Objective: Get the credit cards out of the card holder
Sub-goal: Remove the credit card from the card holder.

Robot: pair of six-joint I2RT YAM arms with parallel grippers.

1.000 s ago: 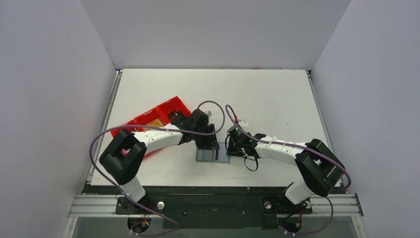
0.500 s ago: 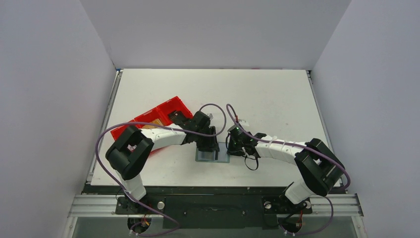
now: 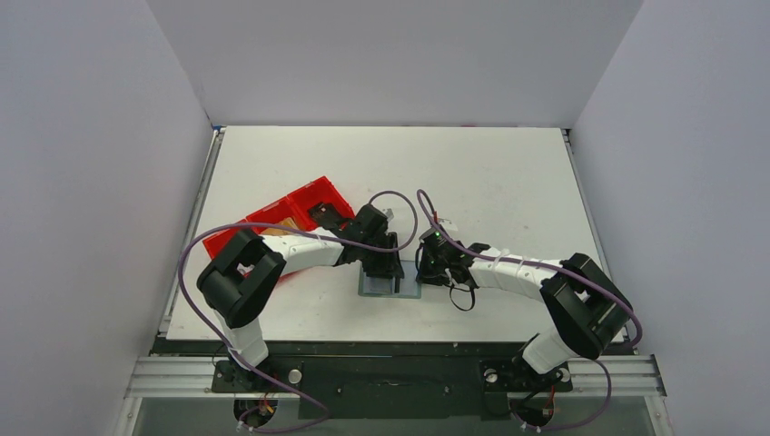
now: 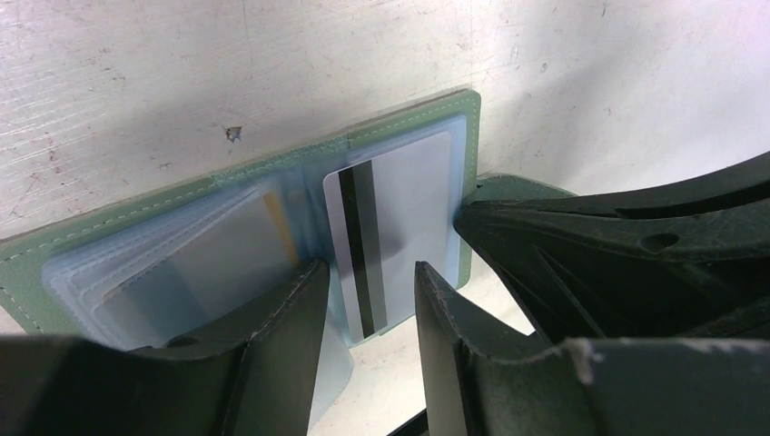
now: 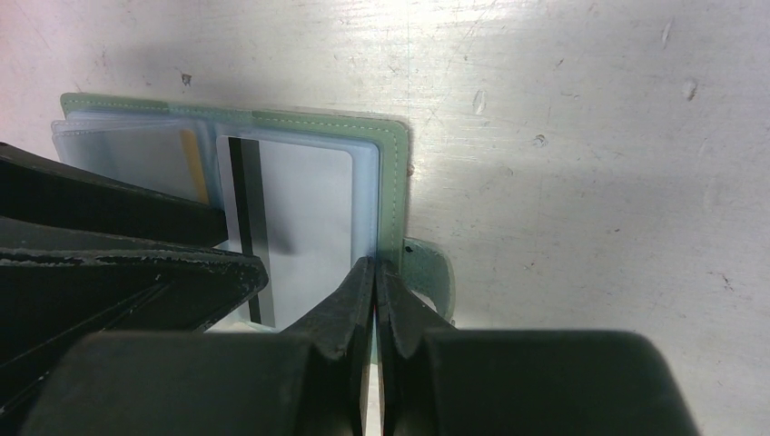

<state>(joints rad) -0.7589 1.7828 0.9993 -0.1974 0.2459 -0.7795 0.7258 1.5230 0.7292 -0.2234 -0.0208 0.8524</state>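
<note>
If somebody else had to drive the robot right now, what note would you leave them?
Left gripper: open, fingers either side of the card's dark stripe.
Right gripper: shut, tips at the right edge of the card holder.
Holder lies open on the table, cards in its clear sleeves.
Done: holder opened; something tan sits in the red tray.
Left: pull out the striped card, then the rest.

No readable text or labels, white card bare but for a dark stripe, card holder unmarked
</note>
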